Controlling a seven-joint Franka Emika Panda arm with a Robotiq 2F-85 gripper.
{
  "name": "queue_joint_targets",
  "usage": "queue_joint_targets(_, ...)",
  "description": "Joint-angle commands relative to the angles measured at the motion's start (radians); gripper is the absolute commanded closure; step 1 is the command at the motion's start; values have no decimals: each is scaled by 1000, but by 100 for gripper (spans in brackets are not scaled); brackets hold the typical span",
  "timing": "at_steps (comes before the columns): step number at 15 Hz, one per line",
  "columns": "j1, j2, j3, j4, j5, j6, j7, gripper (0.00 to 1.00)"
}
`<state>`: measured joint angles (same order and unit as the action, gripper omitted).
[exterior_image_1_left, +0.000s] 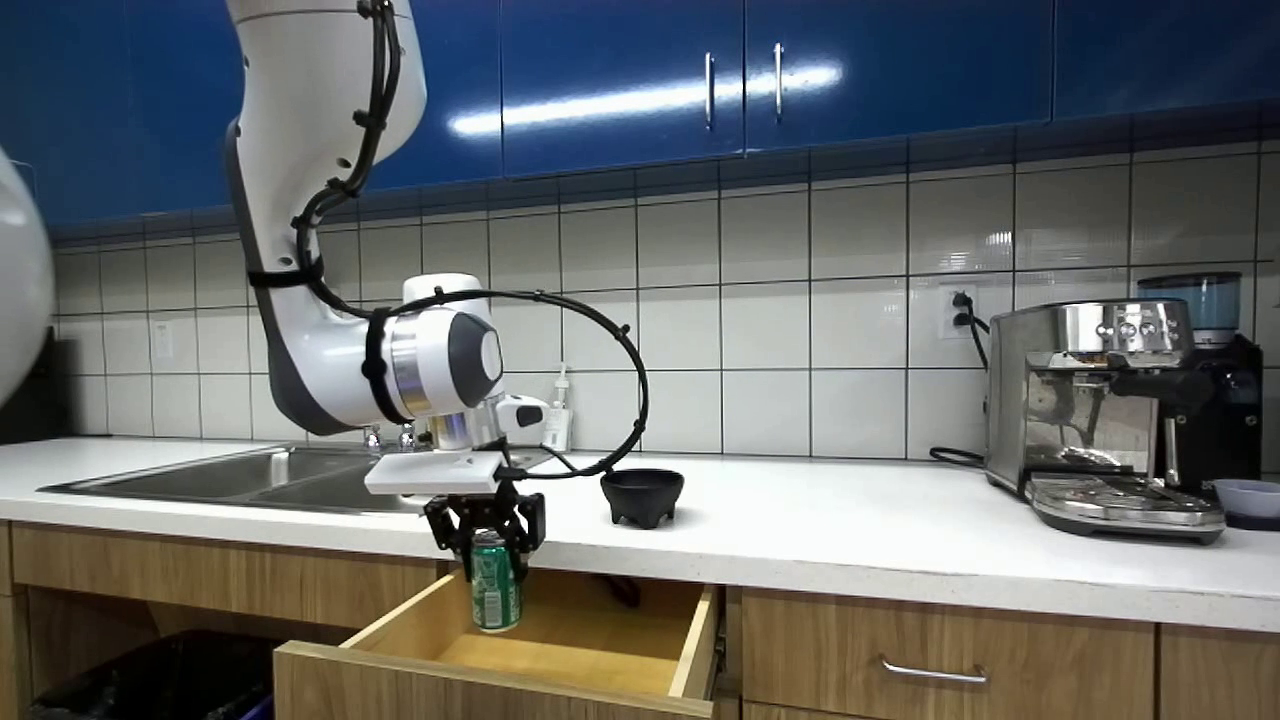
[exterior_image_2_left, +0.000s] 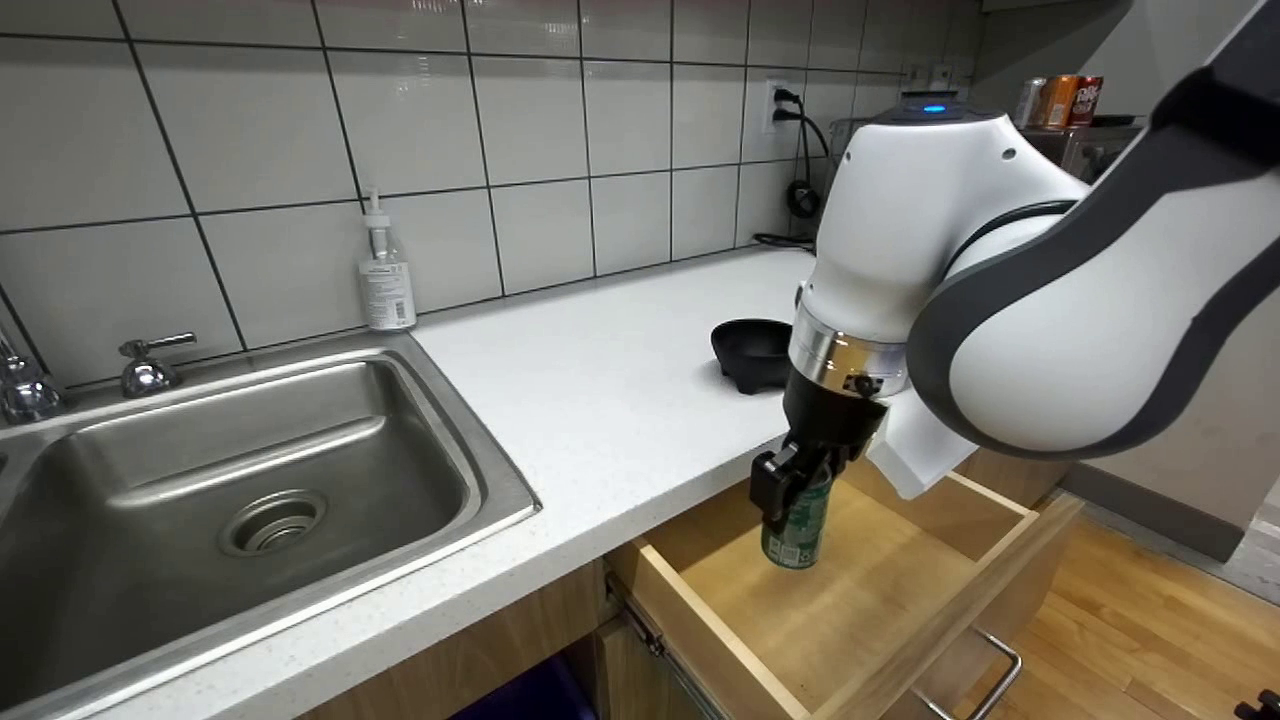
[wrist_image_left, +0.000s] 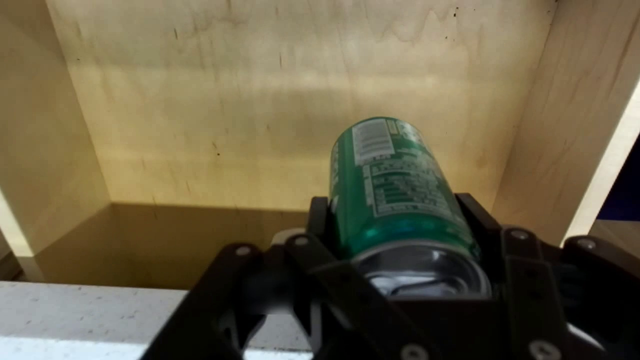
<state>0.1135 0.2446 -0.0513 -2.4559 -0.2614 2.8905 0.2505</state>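
My gripper (exterior_image_1_left: 493, 565) points straight down over a pulled-out wooden drawer (exterior_image_1_left: 600, 655), its two black fingers shut on a green soda can (exterior_image_1_left: 496, 598). In the wrist view the can (wrist_image_left: 395, 185) sits between the finger pads (wrist_image_left: 318, 217), with its silver top and tab towards the palm and its barcode side showing. It hangs upright within the drawer's walls, near the counter side, as an exterior view of the can (exterior_image_2_left: 800, 525) also shows. Whether its base touches the drawer floor (wrist_image_left: 225, 125) I cannot tell.
The white counter edge (exterior_image_1_left: 640, 560) runs right behind the gripper. A black footed bowl (exterior_image_2_left: 752, 350) stands on the counter nearby. A steel sink (exterior_image_2_left: 430, 480), a soap bottle (exterior_image_2_left: 388, 290) and an espresso machine (exterior_image_1_left: 1090, 420) are farther off. Something dark red (exterior_image_1_left: 622, 590) lies at the drawer's back.
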Motion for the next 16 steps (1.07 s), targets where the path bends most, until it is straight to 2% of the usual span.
queue_joint_targets(1,16,22,-14,4,16,44,-7,62)
queue_joint_targets(5,34,61,-34,3,12,75,2,62)
queue_joint_targets(16,148,167,-122,20,35,132,11,62)
